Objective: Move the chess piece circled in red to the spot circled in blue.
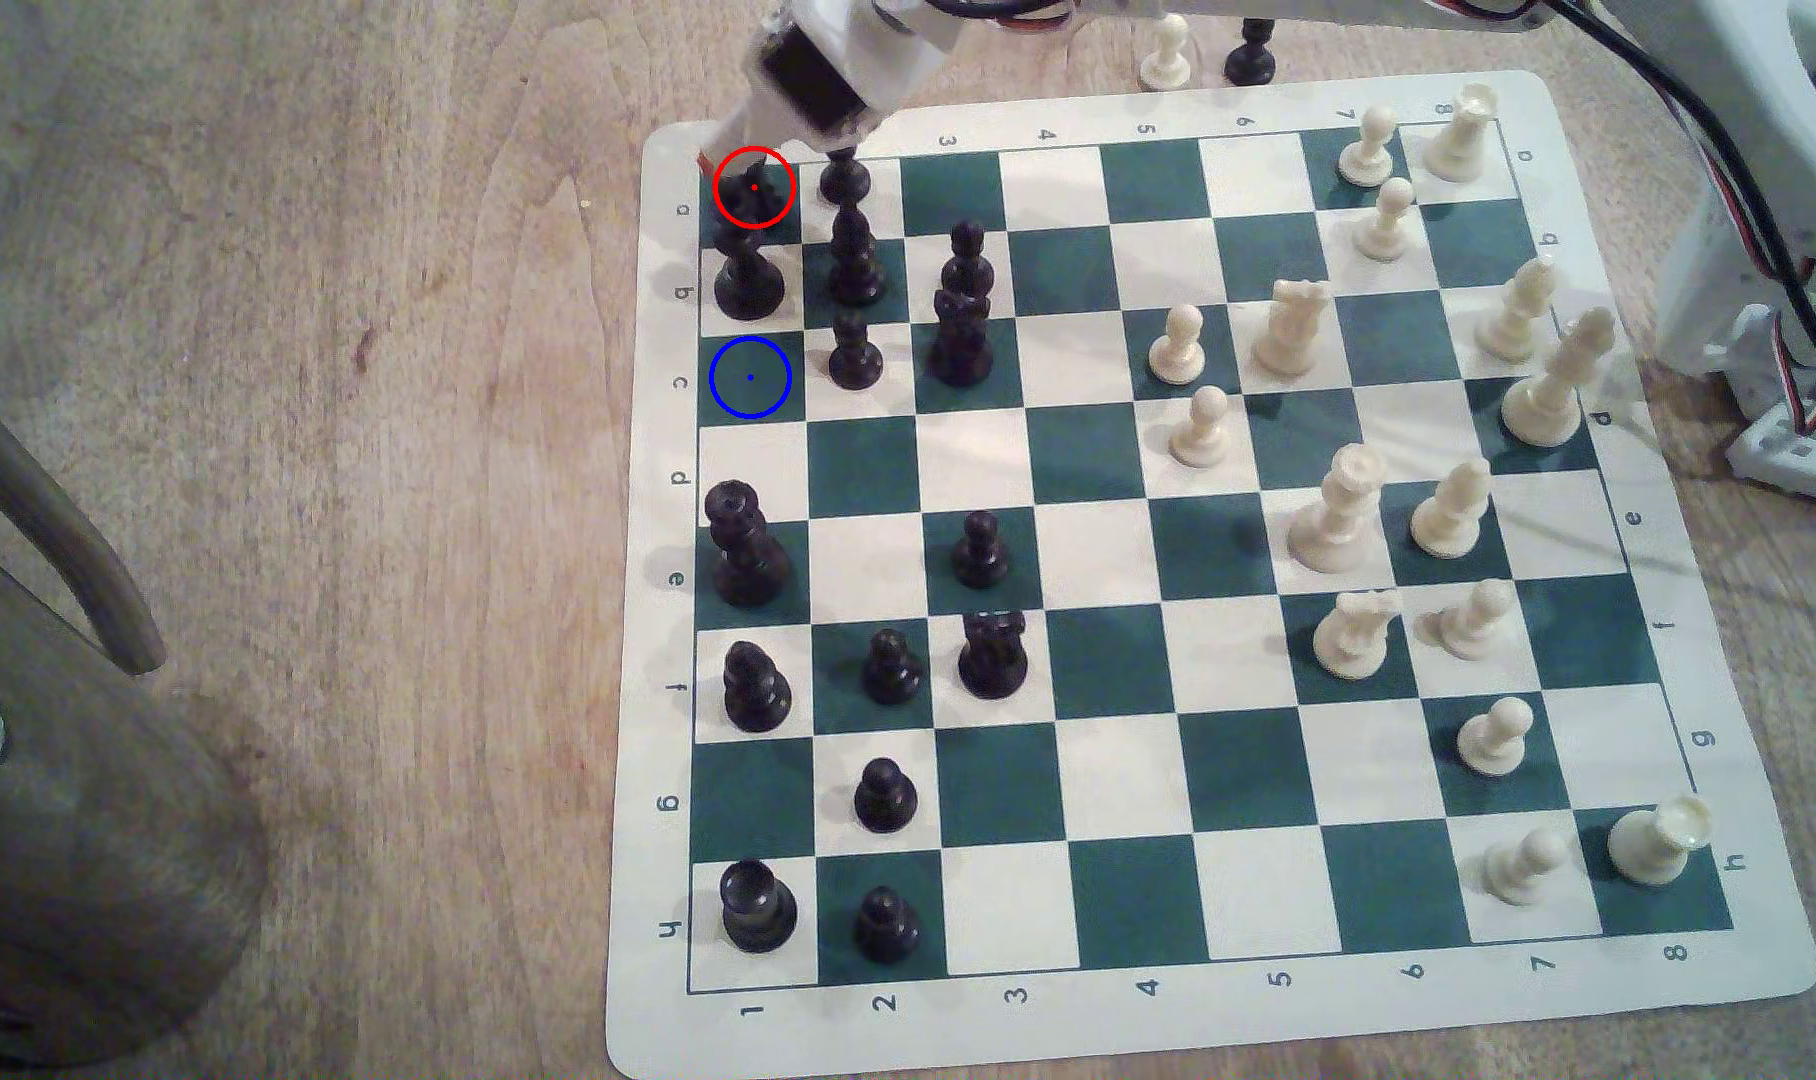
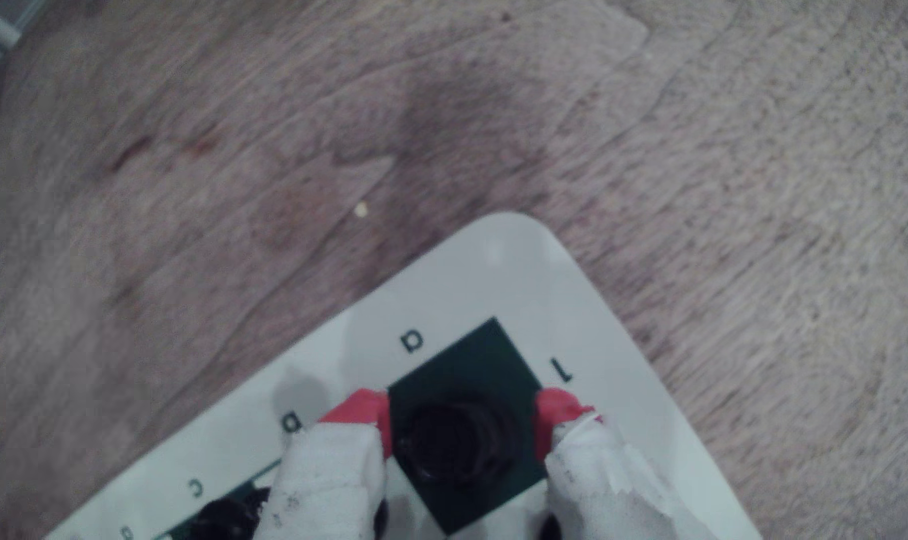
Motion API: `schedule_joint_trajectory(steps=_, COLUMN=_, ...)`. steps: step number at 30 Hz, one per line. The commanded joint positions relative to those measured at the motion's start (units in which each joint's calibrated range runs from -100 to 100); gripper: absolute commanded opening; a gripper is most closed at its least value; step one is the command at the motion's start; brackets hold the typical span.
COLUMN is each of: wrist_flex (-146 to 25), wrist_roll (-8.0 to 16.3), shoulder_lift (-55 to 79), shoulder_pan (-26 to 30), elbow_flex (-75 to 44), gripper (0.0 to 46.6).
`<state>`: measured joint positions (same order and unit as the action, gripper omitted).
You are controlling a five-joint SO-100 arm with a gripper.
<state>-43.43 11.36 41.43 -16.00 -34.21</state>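
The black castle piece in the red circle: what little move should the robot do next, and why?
Probably close the gripper. In the wrist view its red-tipped fingers stand open on either side of the black rook, with a gap on each side, so it isn't held yet. Once gripped, it can be lifted toward the blue-ringed square.

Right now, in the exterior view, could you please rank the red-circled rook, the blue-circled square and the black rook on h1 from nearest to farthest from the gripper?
1. Red-circled rook: on corner square a1, between the fingers of the gripper.
2. Blue-circled square: c1, same edge column, two squares toward the viewer.
3. Black rook on h1: the opposite end of that column, farthest.
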Motion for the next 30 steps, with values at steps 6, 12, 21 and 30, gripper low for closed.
schedule_joint_trajectory(steps=6, wrist_flex=0.4, wrist_roll=0.0, shoulder_lift=-1.7, shoulder_pan=0.6, elbow_flex=-7.5, gripper=14.8)
schedule_joint_trajectory(steps=12, wrist_flex=0.4, wrist_roll=0.0, shoulder_lift=-1.7, shoulder_pan=0.9, elbow_flex=-7.6, gripper=14.9)
schedule_joint_trajectory(steps=21, wrist_flex=0.4, wrist_roll=0.0, shoulder_lift=-1.0, shoulder_pan=0.9, elbow_flex=-7.1, gripper=14.5)
schedule_joint_trajectory(steps=30, wrist_flex=0.4, wrist_roll=0.0, shoulder_lift=-1.2, shoulder_pan=0.2, elbow_flex=-7.7, gripper=14.6)
